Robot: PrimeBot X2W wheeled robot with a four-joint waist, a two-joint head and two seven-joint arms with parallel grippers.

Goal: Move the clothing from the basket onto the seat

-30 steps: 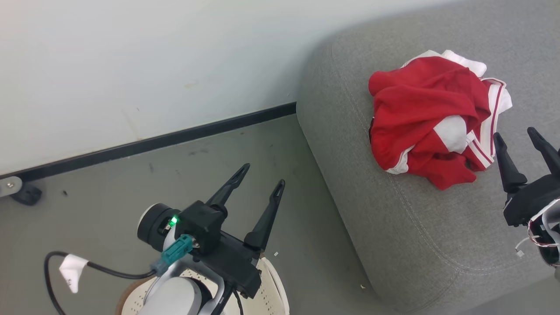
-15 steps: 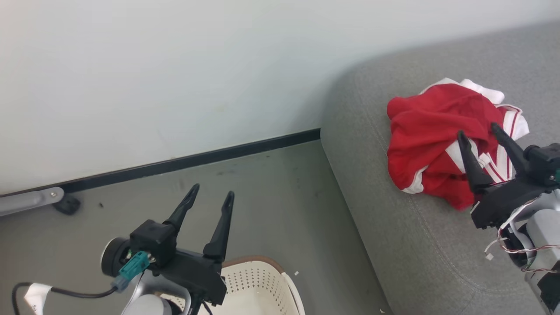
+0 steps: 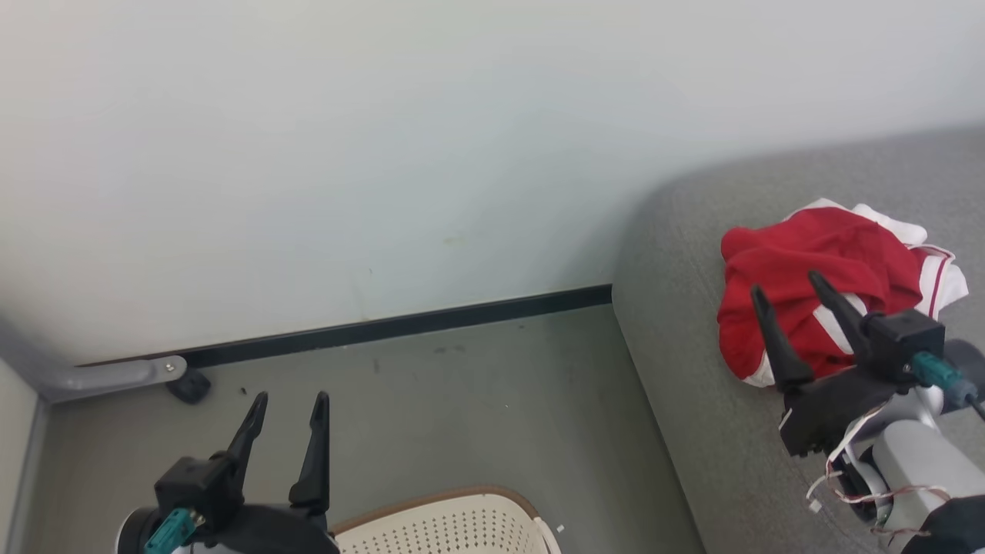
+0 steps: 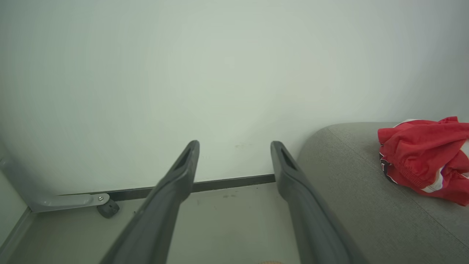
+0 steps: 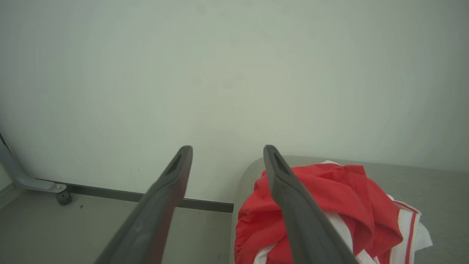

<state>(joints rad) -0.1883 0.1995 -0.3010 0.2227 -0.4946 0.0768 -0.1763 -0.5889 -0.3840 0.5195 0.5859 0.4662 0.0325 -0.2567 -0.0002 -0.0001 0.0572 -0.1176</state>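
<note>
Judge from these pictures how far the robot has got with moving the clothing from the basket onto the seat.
Done: the red clothing lies heaped on the grey seat. In hand: nothing; the left gripper and the right gripper both stand open and empty. Left: unclear, since the basket shows part of its rim and wall, the rest out of frame.

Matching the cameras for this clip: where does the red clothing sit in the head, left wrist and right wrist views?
Head view: clothing at the right, on the seat, behind the fingers of the right gripper.
Left wrist view: clothing at the right edge, mid-height, on the seat.
Right wrist view: clothing at the lower right, partly behind one finger.
Shared landmark: the black baseboard ending at the seat's corner.
</note>
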